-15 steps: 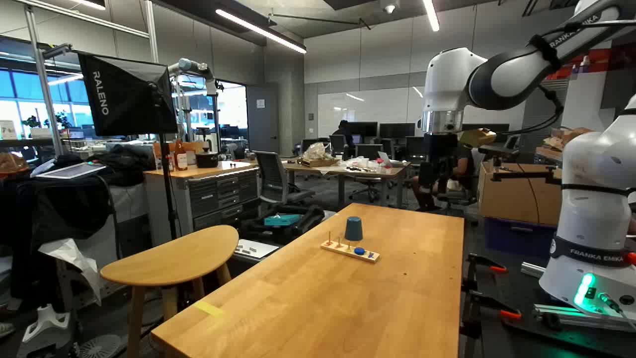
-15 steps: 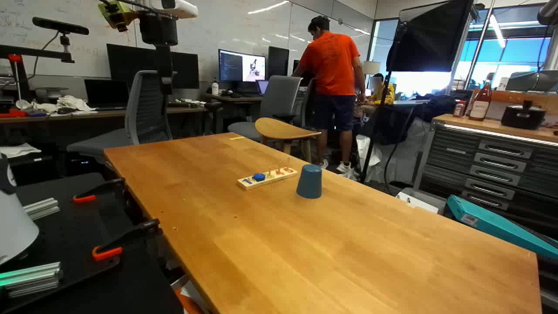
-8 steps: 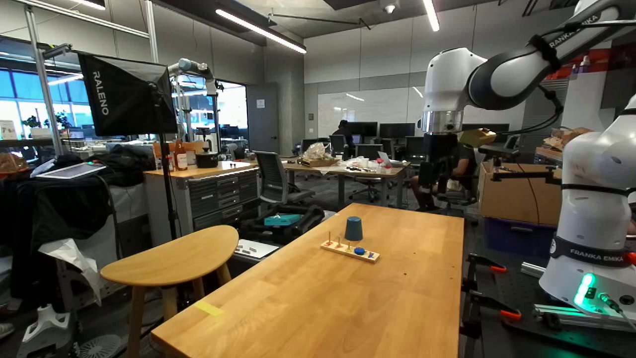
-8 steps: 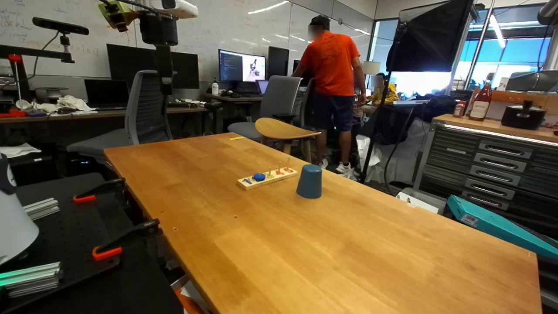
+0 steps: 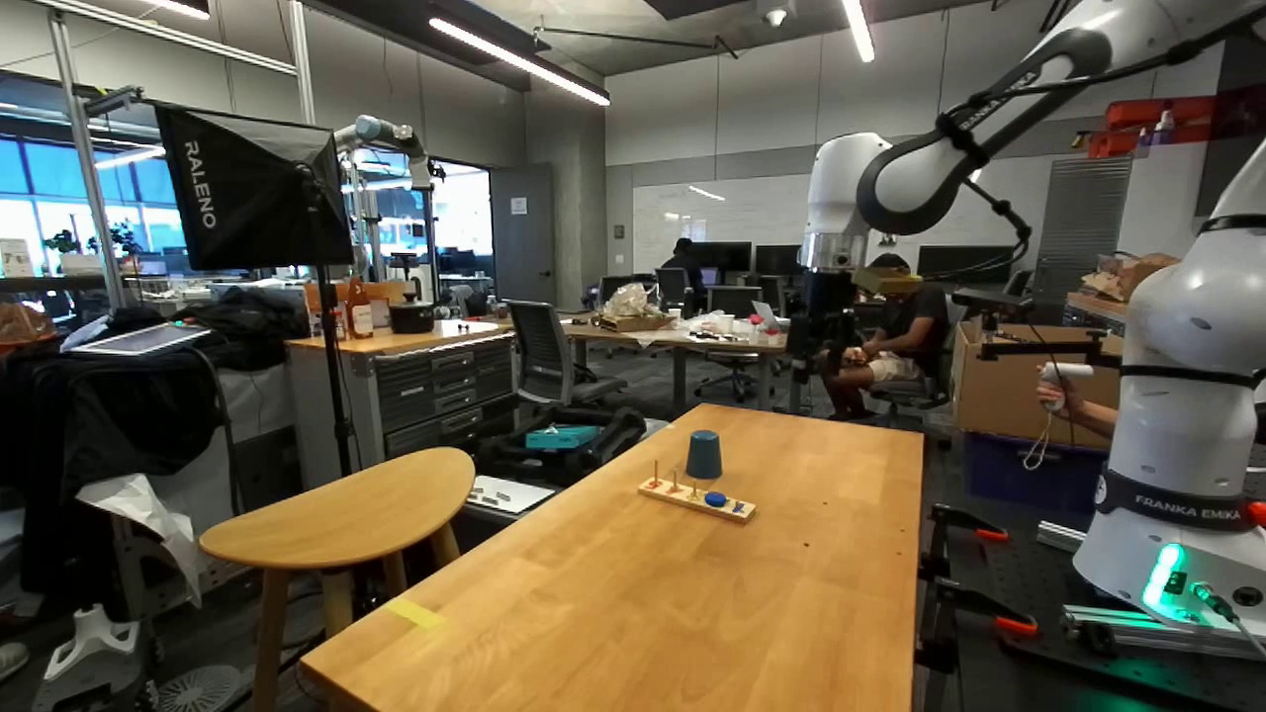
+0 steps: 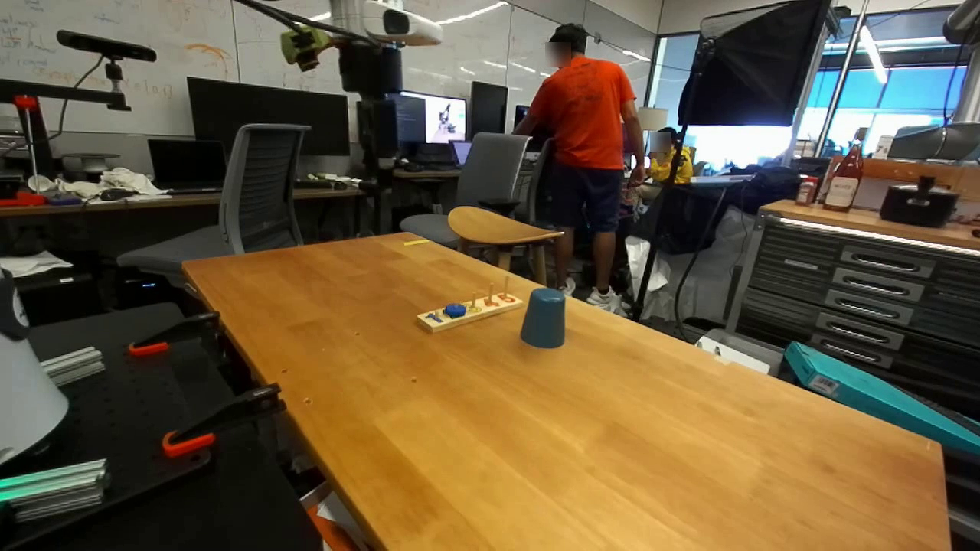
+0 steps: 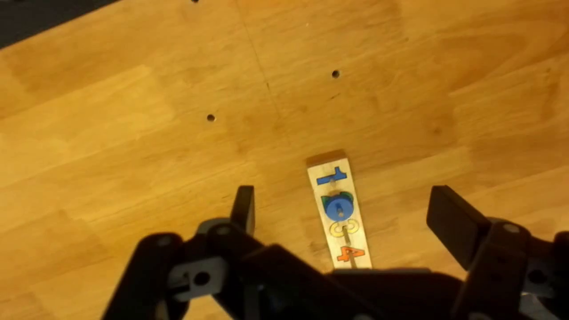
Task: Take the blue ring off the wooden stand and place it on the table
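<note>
Fingers (image 7: 455,224) parted wide, holding nothing: we see the wooden stand (image 7: 336,242) below, the blue ring (image 7: 333,209) around one peg (image 7: 340,213). The arm (image 5: 915,188) has just shifted toward the stand in both exterior views; we judge the approach under way, grasp pending.

The ring (image 7: 333,210) is of blue colour. The pale stand (image 7: 323,190) bears blue, green, yellow and orange numerals (image 7: 326,179). The table (image 7: 133,178) is honey-brown, with visible grain.
</note>
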